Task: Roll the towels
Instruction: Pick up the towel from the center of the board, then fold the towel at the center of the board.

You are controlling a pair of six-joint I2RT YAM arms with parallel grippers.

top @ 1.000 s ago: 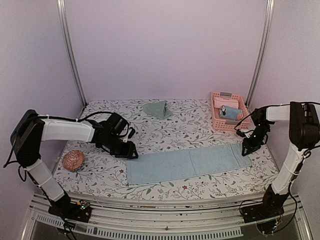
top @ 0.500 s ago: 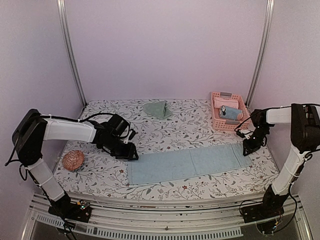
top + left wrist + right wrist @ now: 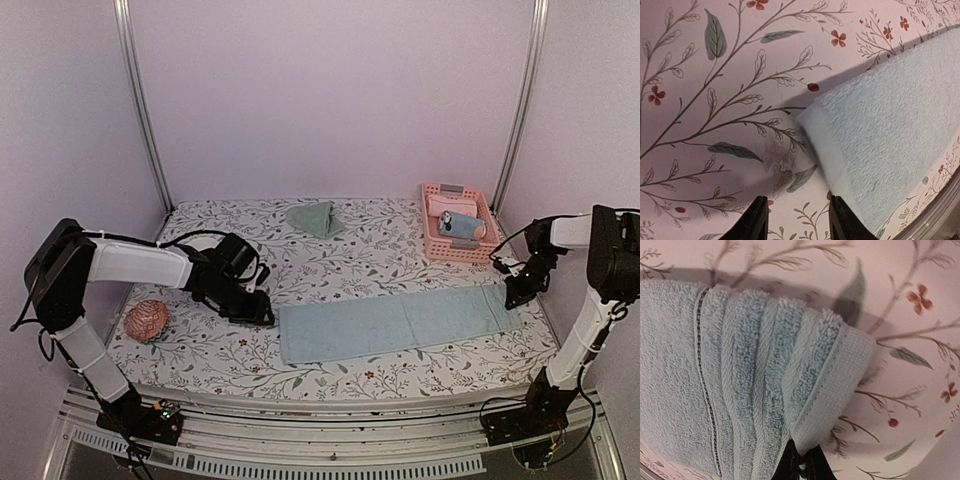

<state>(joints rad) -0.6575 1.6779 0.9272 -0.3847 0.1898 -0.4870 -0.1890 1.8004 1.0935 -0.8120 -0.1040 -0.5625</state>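
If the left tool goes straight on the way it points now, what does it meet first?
Probably the table cover just beside the blue towel's corner; depth is unclear, so the left tool may clip the towel.

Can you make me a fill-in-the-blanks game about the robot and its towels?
The long flat towel is light ____. Of the left gripper and right gripper, the one pinching it is the ____. The basket is ____. The crumpled towel is ____.
Missing words: blue, right, pink, green.
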